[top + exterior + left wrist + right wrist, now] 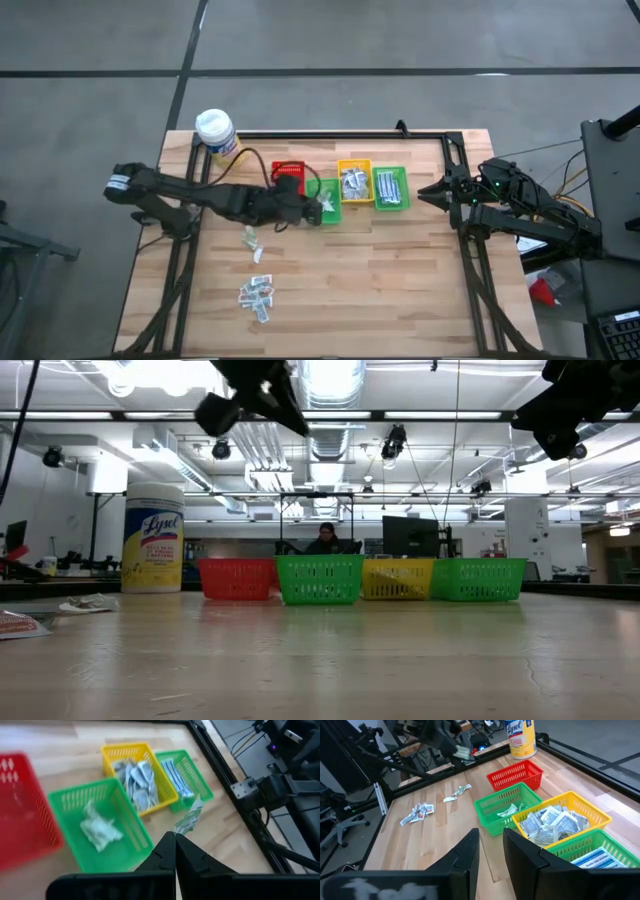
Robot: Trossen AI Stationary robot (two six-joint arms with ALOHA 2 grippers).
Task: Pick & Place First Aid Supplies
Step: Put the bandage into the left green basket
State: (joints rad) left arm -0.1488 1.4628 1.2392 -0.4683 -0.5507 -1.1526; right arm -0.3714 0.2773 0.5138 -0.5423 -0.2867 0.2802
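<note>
A big workshop with bright ceiling lights sits behind a wooden table (400, 290). Four little bins stand in a row near the back of the table: a red bin (288, 175), a green bin (326, 200), a yellow bin (355, 183) and a second green bin (390, 188). A yellow wipes tub (216, 133) stands at the back left corner.

The left gripper (175, 839) hangs over the first green bin. Its fingers are pinched shut on a small pale packet (189, 819), which sticks out from the tips. It looks like a pale green and white sachet, but the picture is blurry, so I am not sure. The same green bin already has some pale packets (100, 829) in it. The yellow bin holds silvery wrappers (547, 825), and the far green bin holds white strips with blue stripes (176, 774).

More packets wait on the table: two loose packets left of the middle and a small pile (256, 295) closer to the front.

The right gripper (491, 851) waits at the right edge of the table, its fingers a little apart and holding nothing.

What could go wrong? The packet is held only by its end. It could slip early, or flutter sideways and land on the table or in the yellow bin. If the gripper drops too low, it could bump a bin and push the row out of line.
</note>
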